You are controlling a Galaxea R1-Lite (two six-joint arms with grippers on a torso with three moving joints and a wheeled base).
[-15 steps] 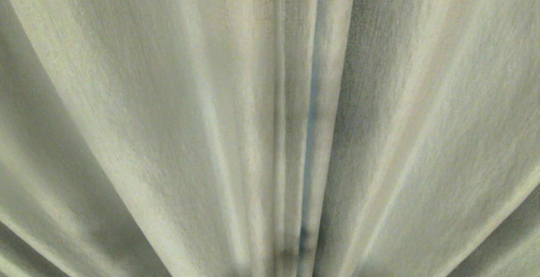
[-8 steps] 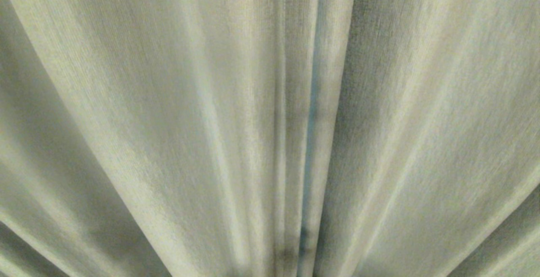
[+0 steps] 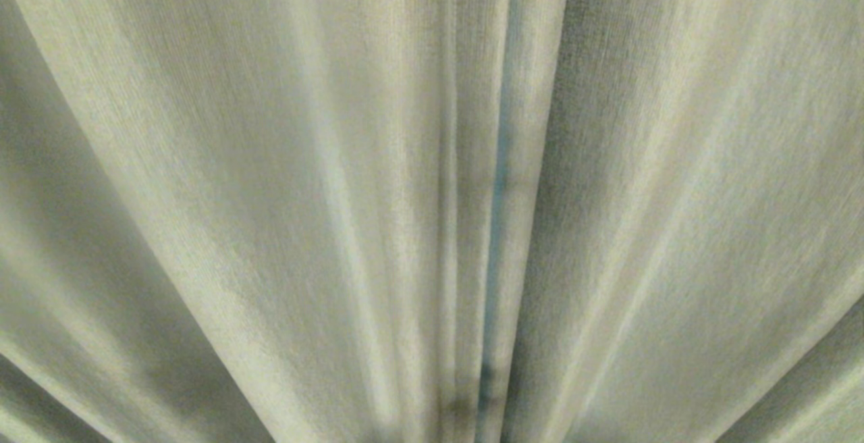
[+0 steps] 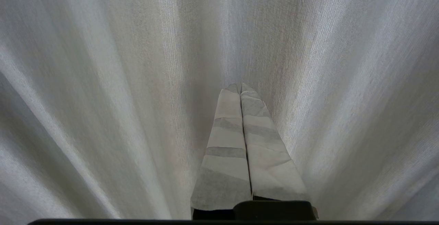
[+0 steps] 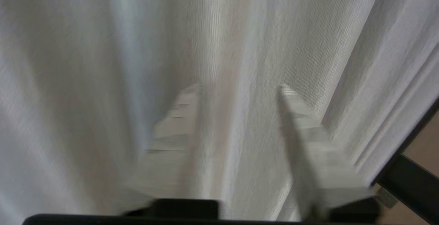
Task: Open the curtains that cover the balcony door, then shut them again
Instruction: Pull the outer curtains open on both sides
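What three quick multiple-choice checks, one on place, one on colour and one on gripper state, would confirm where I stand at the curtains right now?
1. Where does the narrow bluish gap between the curtain panels run in the head view?
A. Just right of centre, top to bottom
B. Along the far left edge
C. Across the top, level

2. What colour is the frame at the edge of the right wrist view?
A. White
B. Dark brown-black
C. Red

3. How do the two grippers stand?
A. Both open
B. Left open, right shut
C. Left shut, right open

Answers:
1. A: the gap splits the curtains slightly right of the middle.
2. B: the dark frame shows past the curtain's edge.
3. C: the left gripper has its fingers pressed together; the right gripper has its fingers apart, with a fold of curtain between them.
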